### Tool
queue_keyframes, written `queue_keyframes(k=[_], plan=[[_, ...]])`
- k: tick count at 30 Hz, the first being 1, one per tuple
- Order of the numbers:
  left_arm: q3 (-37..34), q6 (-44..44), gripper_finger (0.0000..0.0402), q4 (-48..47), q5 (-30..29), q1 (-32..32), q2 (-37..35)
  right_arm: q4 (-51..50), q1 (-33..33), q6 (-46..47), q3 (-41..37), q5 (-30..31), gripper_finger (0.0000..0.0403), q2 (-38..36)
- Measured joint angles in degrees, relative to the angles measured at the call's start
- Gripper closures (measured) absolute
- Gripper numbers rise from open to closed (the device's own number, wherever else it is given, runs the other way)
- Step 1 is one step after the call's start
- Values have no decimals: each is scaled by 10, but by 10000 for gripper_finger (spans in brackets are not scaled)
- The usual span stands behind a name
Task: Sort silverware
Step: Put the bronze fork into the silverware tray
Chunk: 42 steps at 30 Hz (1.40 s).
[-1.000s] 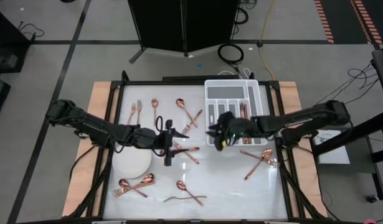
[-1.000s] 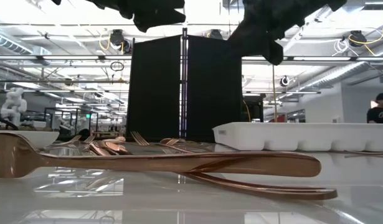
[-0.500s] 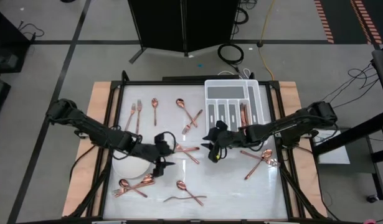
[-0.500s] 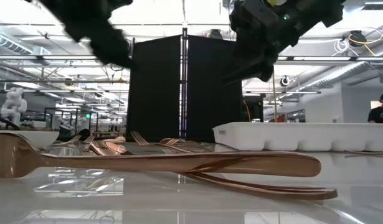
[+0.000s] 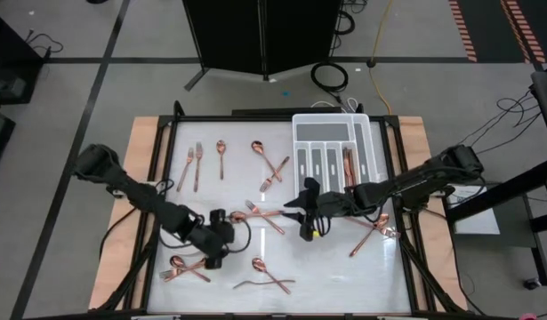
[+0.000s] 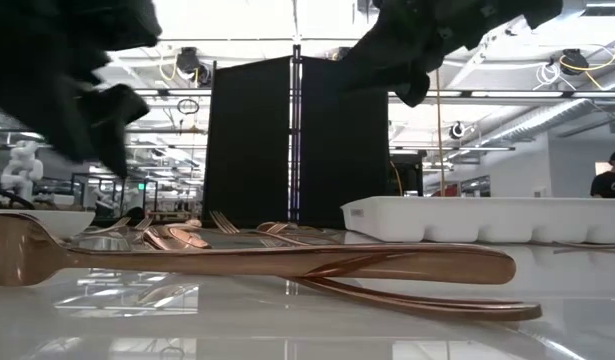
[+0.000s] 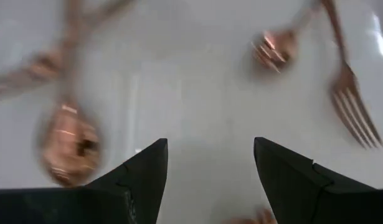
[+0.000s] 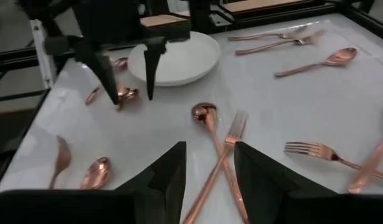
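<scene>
Two arms lower now | left gripper [image 5: 216, 252] open, dropped beside plate [image 8: 179, 59] over spoons [image 5: 186, 267] | right gripper [image 5: 305, 216] parted, empty, mid-table.

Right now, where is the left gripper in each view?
High view: left gripper at the near left, past the plate.
Low view: dark blur at upper left, above the table.
Left wrist view: its own open fingers at the bottom.
Right wrist view: far side, pointing down beside the plate.
Shared landmark: the spoon next to it, likely also seen in the left wrist and right wrist views.
</scene>
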Motion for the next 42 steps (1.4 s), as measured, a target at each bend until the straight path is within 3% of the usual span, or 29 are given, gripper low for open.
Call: queue_keyframes(k=[5,9,16,30,38,42], plan=[[16,-55,164,-6,73,-27,3,1,32,1,0,-1,277,0],[49,-144,164,-72,123,-51,3,13,52,2,0,0,277,0],[57,-298,164,-171,126,-121,4,19,63,2,0,1,277,0],[52,-317,164,-172,119,-203,10,18,60,-3,0,2,277,0],[32,-357,164,-176,99,-211,14,15,60,-7,0,2,277,0],[12,-363,164,-171,123,-211,30,15,60,-7,0,2,277,0]])
